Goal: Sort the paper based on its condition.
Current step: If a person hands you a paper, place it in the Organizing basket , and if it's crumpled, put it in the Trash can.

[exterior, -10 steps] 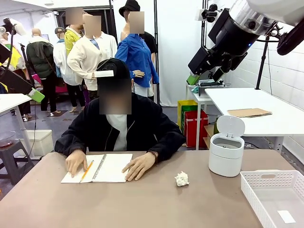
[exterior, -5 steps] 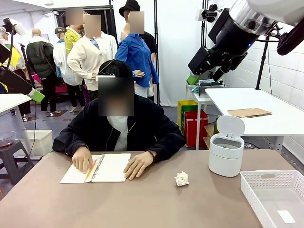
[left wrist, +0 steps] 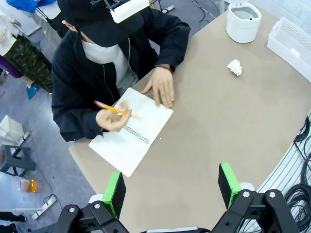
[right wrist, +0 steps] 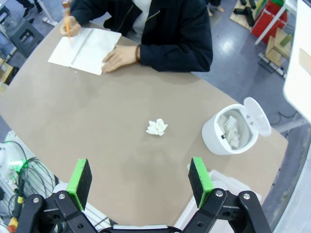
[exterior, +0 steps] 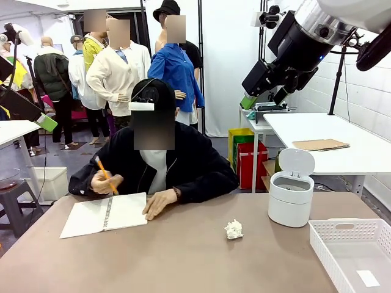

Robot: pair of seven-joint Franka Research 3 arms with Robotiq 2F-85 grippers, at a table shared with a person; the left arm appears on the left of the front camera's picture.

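**Crumpled wad lies ahead of wide-open right jaws**

The right gripper (right wrist: pixel 140 175) hangs high, its jaws spread wide and empty. The left gripper (left wrist: pixel 171 189) likewise stands open. Just beyond the gap of the right jaws, the paper (right wrist: pixel 157 127) lies on the table (right wrist: pixel 73 107). It looks light, soft and springy, so pinch gently across its middle. Farther off to one side stands the open bin (right wrist: pixel 228 128).

Brown table (exterior: pixel 171 256): notebook (exterior: pixel 104 215) left, paper wad (exterior: pixel 233 229) centre-right, lidded bin (exterior: pixel 291 198), basket (exterior: pixel 322 247) right.
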